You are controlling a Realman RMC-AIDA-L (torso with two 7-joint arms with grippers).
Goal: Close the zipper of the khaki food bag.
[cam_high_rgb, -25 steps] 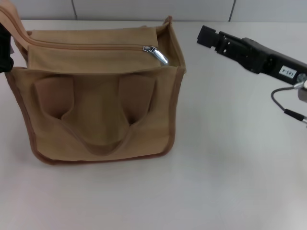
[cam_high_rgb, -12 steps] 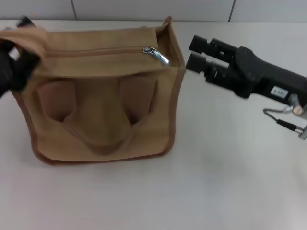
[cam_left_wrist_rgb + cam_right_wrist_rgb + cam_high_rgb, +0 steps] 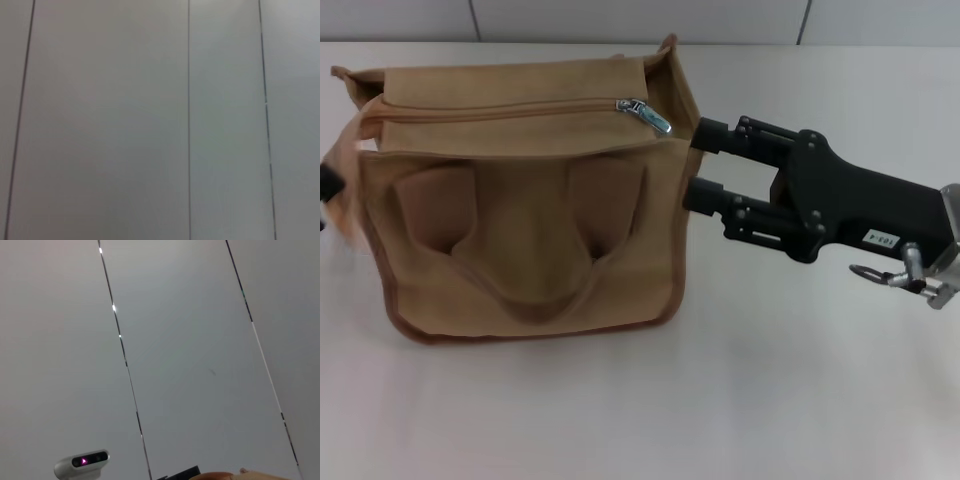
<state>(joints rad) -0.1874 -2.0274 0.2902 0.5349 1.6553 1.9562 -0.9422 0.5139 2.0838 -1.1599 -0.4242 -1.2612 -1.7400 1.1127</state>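
White counter (image 3: 800, 380) below a pale tiled wall. The khaki food bag (image 3: 525, 195) sits left of centre, handles hanging down its front. The zipper (image 3: 500, 108) crosses the top panel, silver slider near the bag's right end. Right gripper (image 3: 694, 163) released, 2 fingers touching the bag's right side; its white label is upside down. Left gripper (image 3: 328, 185) barely visible at the left edge, state unclear.
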